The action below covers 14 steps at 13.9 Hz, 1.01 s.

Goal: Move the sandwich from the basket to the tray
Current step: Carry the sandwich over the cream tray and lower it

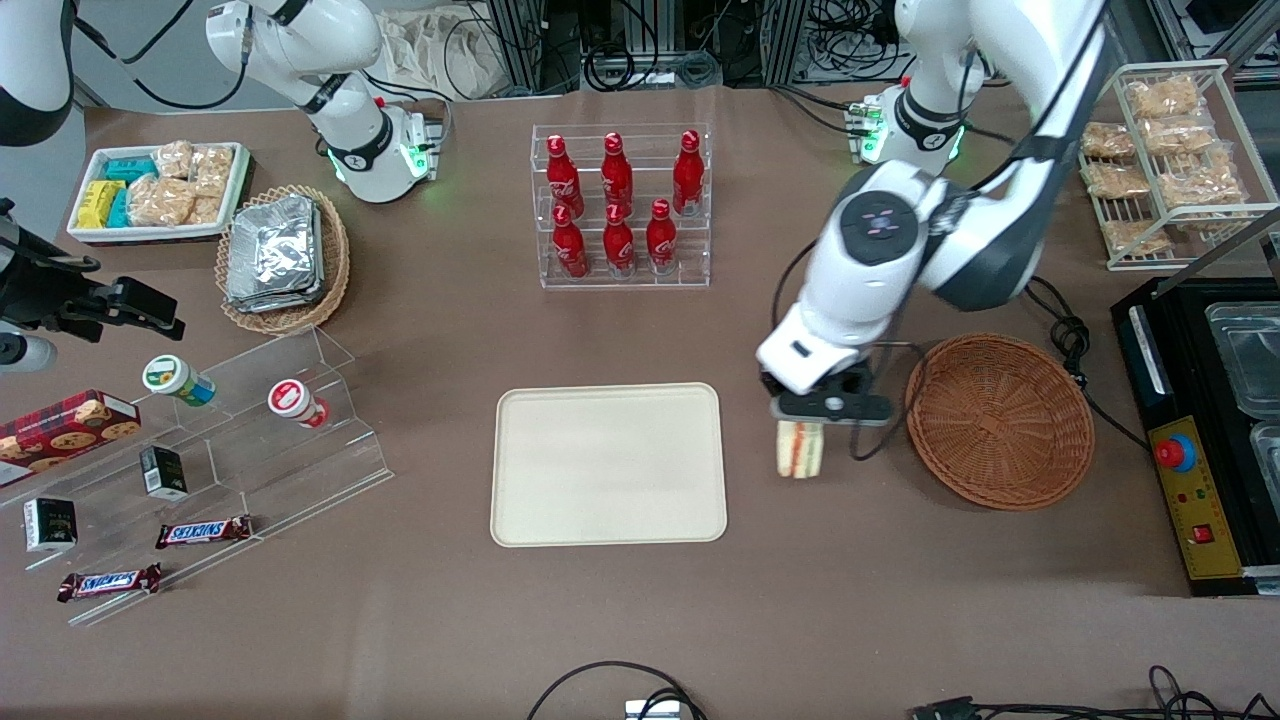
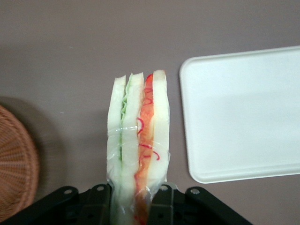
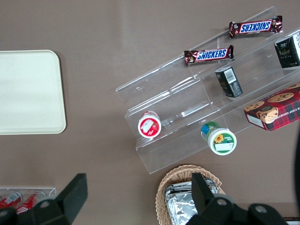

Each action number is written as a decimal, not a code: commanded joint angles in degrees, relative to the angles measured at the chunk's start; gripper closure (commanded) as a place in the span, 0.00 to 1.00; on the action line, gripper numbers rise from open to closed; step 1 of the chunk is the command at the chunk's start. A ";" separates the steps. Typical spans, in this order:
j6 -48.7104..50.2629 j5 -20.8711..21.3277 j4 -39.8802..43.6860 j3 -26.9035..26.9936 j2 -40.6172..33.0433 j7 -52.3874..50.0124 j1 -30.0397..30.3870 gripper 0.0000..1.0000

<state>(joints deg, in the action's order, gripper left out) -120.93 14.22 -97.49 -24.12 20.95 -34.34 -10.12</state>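
Clamped in end effector (image 1: 800,420), between basket (image 1: 1000,420) and tray (image 1: 608,464) above worktop: sandwich (image 1: 799,448), judged light, soft, crushable, slippery-wrapped; best gripped gently across bread faces.

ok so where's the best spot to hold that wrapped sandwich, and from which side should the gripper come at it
Probably as it is held now: the gripper came from above and is shut across the sandwich at its upper end, one finger on each flat bread face. The wedge hangs between the basket and the tray, filling edge exposed, so squeezing the broad faces avoids crushing the filling.
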 commanded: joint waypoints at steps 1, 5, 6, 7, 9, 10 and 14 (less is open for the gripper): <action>4.12 4.75 12.73 0.13 11.27 -5.90 -4.81 0.79; 3.95 6.61 21.36 0.22 20.43 -9.87 -8.76 0.79; 3.95 6.61 23.03 0.30 22.36 -9.87 -9.21 0.79; 3.86 6.78 24.18 0.30 23.95 -9.87 -9.91 0.79; 3.42 8.36 25.41 0.39 26.15 -9.87 -11.05 0.79; 3.33 8.36 26.29 0.30 27.20 -9.87 -11.14 0.79; 3.33 8.36 30.86 0.39 31.60 -9.79 -12.46 0.79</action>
<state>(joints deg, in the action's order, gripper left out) -119.27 21.36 -71.50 -24.00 49.51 -43.35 -21.30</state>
